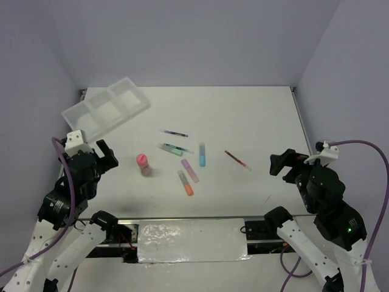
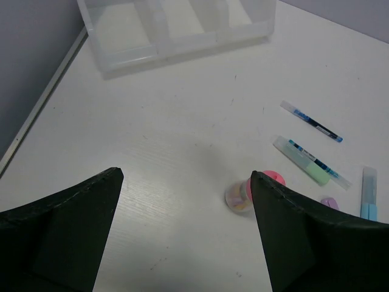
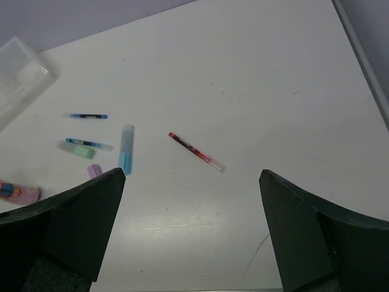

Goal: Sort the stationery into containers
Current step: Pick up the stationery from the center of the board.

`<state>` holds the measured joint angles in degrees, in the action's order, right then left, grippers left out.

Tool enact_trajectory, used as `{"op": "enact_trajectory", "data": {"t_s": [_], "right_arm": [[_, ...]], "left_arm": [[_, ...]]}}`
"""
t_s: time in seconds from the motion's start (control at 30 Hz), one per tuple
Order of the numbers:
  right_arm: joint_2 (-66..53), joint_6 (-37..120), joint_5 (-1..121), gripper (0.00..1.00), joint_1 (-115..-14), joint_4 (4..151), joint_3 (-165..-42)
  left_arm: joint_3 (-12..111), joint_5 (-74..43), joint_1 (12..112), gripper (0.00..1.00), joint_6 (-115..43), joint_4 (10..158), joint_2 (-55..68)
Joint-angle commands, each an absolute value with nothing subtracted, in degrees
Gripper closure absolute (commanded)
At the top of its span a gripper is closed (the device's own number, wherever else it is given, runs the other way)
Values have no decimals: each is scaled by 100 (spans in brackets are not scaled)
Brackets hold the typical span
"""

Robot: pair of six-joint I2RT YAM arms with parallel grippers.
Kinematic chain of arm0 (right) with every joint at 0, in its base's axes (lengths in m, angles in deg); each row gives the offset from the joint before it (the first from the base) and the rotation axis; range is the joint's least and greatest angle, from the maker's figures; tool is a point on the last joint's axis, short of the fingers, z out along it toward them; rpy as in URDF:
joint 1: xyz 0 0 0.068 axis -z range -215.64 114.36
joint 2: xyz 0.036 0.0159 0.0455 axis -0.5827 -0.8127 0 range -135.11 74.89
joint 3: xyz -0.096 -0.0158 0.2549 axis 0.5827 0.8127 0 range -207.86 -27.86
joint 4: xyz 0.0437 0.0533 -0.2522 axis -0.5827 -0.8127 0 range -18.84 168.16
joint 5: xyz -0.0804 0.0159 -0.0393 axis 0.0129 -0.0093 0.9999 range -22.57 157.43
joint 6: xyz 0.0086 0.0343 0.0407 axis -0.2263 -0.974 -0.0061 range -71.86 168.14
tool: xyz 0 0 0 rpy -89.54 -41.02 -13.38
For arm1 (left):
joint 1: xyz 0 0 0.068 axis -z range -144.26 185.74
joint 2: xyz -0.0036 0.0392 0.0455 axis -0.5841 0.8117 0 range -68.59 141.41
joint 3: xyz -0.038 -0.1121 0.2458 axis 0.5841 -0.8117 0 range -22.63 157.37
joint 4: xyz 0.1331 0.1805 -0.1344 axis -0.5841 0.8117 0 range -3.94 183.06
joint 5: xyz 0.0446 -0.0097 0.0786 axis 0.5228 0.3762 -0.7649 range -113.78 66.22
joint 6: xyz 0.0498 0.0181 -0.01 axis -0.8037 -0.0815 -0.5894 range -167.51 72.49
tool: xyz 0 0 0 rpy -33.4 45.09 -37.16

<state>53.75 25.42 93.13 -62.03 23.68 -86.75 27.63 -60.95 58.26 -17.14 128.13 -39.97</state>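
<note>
The table [image 1: 243,115] carries everything in reach of both arms. The tray [image 1: 106,109] lies askew at the far left corner. Its three compartments look empty, so sorting has likely not begun. The left gripper [image 1: 108,153] hovers by the left edge and the right gripper [image 3: 191,175] by the right edge. Both have their fingers spread wide, hold nothing and tilt towards the middle. There the stationery lies loose: pink cylinder [image 1: 143,164], green-capped marker [image 1: 171,149], blue marker [image 1: 202,154], lilac marker [image 1: 189,170], orange marker [image 1: 185,182], red pen [image 1: 237,160] and dark-blue pen [image 1: 174,133].
</note>
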Motion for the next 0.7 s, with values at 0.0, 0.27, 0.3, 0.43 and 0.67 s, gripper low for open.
{"op": "enact_trajectory", "data": {"t_s": [0.0, 0.27, 0.3, 0.43, 0.67], "right_arm": [[5380, 2503, 9318, 0, -6245, 2349, -8789], [5679, 2520, 8854, 0, -6254, 2621, -8481], [5679, 2563, 8748, 0, -6254, 2665, -8446], [5522, 2678, 7862, 0, -6254, 2946, -8148], [5011, 2617, 6876, 0, -6254, 3342, -7937]], "left_arm": [[2843, -6061, 5806, 1, -1701, 12596, -4038], [2808, -5265, 5806, 1, -1903, 12290, -4319], [2765, -5000, 5806, 1, -1930, 12211, -4354], [2563, -3785, 5806, 1, -1553, 11727, -4118], [2079, -4353, 6701, 1, -770, 11287, -3204]]}}
